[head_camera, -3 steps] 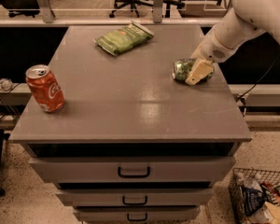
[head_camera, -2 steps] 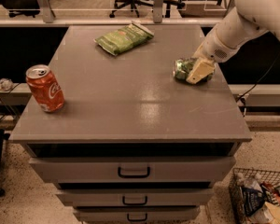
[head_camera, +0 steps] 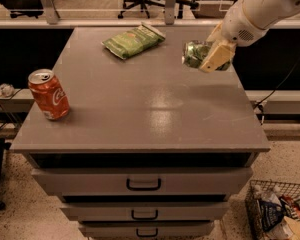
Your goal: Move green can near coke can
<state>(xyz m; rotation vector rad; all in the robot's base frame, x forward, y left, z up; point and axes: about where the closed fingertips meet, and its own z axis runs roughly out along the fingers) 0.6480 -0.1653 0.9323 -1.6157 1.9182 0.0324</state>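
The green can (head_camera: 193,54), crushed and shiny, is held in my gripper (head_camera: 206,57) above the right back part of the grey cabinet top (head_camera: 150,94). The gripper's tan fingers (head_camera: 214,58) are shut on the can, and the white arm reaches in from the upper right. The can is lifted clear of the surface. The coke can (head_camera: 49,94), red-orange with white script and a silver top, stands upright near the left front edge, far to the left of the gripper.
A flat green chip bag (head_camera: 133,40) lies at the back middle of the top. Drawers (head_camera: 142,183) face the front below. A wire basket (head_camera: 280,216) with items stands on the floor at lower right. Office chairs stand behind.
The gripper has lifted the green can off the cabinet top, where it sat before. The coke can and chip bag have not moved.
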